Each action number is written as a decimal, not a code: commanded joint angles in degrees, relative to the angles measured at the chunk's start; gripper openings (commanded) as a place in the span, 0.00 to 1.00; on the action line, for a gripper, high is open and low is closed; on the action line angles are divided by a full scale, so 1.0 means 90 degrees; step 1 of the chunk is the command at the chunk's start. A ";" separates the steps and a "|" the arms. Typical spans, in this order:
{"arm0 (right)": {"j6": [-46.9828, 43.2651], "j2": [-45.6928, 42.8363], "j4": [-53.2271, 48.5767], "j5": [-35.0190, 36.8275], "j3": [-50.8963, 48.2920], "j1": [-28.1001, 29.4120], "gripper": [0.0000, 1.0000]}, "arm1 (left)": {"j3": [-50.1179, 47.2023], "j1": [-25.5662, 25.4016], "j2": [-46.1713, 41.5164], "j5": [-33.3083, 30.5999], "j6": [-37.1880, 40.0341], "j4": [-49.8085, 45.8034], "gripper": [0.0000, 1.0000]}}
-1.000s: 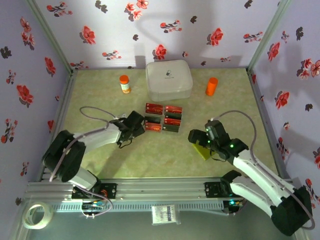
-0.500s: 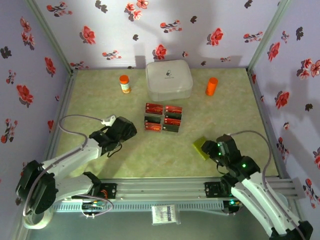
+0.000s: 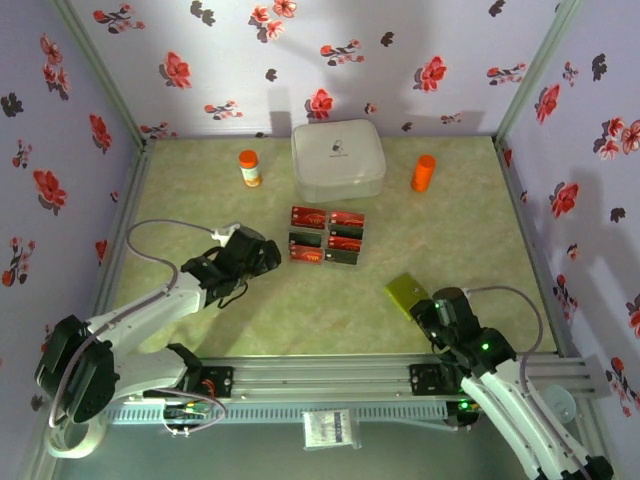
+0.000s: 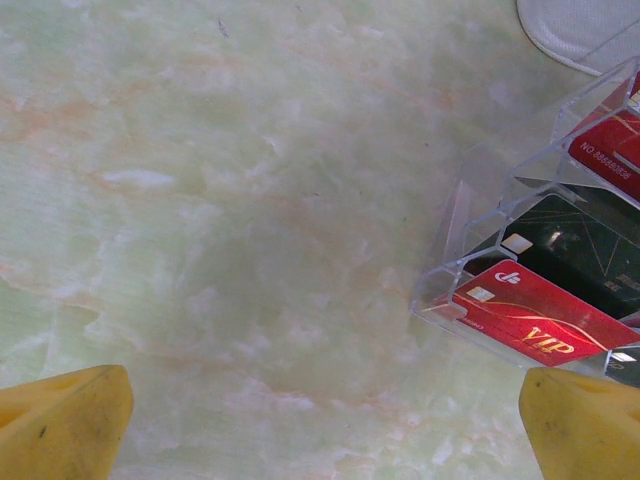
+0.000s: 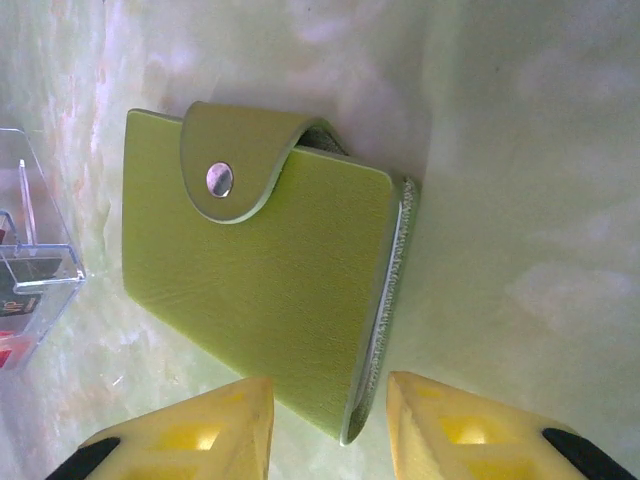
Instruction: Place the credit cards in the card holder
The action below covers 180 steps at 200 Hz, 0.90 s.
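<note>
Your card holder (image 5: 260, 290) lies flat and snapped shut on the bench (image 5: 520, 150), front right, well apart from the credit cards (image 3: 326, 237) in their clear tray (image 4: 450, 250); it looks light, soft and springy, likely to slide or flex under a pinch. Your right gripper (image 5: 330, 425) straddles its near corner, jaws partly closed, though I can't tell if they bite; favour the thick layered edge, clear of the snap tab (image 5: 225, 165). Your left gripper (image 4: 320, 430) hangs wide open, empty, beside the tray.
</note>
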 commanded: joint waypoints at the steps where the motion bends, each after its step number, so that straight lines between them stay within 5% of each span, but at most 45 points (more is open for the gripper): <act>1: 0.0185 -0.0003 0.0174 0.0040 -0.0251 -0.0083 0.35 | 0.0009 0.0028 0.0018 0.0045 0.0104 0.0123 1.00; 180: -0.0042 0.0894 0.1544 -0.0565 -0.0658 -0.0741 0.32 | 0.0054 -0.0021 0.0372 0.0196 -0.0050 0.0243 1.00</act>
